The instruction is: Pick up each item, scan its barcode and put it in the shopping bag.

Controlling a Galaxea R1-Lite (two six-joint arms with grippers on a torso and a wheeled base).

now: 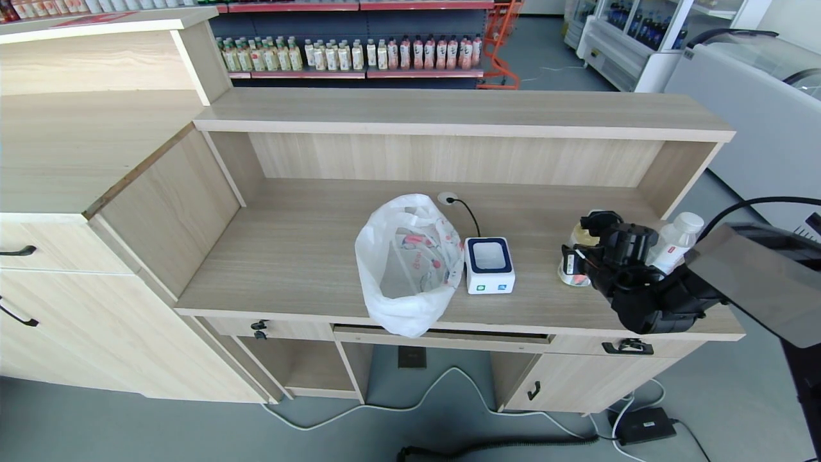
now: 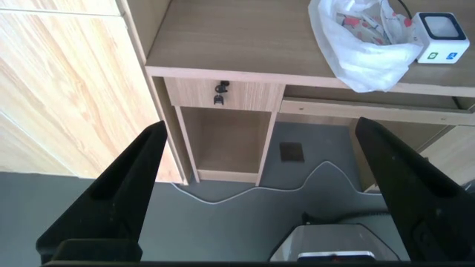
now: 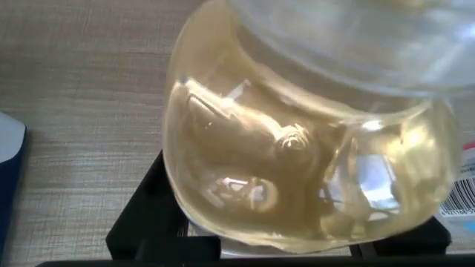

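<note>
We judge that the first step is in hand: picking up an item, with scanning and bagging not yet done. At the right of the head view the right gripper [image 1: 587, 250] is around a clear bottle [image 3: 297, 170] of yellowish liquid, which stands on the counter [image 1: 308, 256]. In the right wrist view this bottle is very close to the camera. We cannot tell whether the pincer already pinches it or only encloses it. A white bottle [image 1: 673, 244] stands just beside, further to the right. The scanner [image 1: 489, 264] lies in the middle of the head view, touching or almost touching the shopping bag [image 1: 407, 263] on its left, whose mouth is open upward. In the left wrist view the left gripper [image 2: 260, 130] is spread wide and holds nothing; it is raised, in front of the counter, well apart from the items. The next move, we think, calls for a firm hold on the smooth round bottle, a lift without knocking the white bottle, and then turning its barcode toward the scanner window.
</note>
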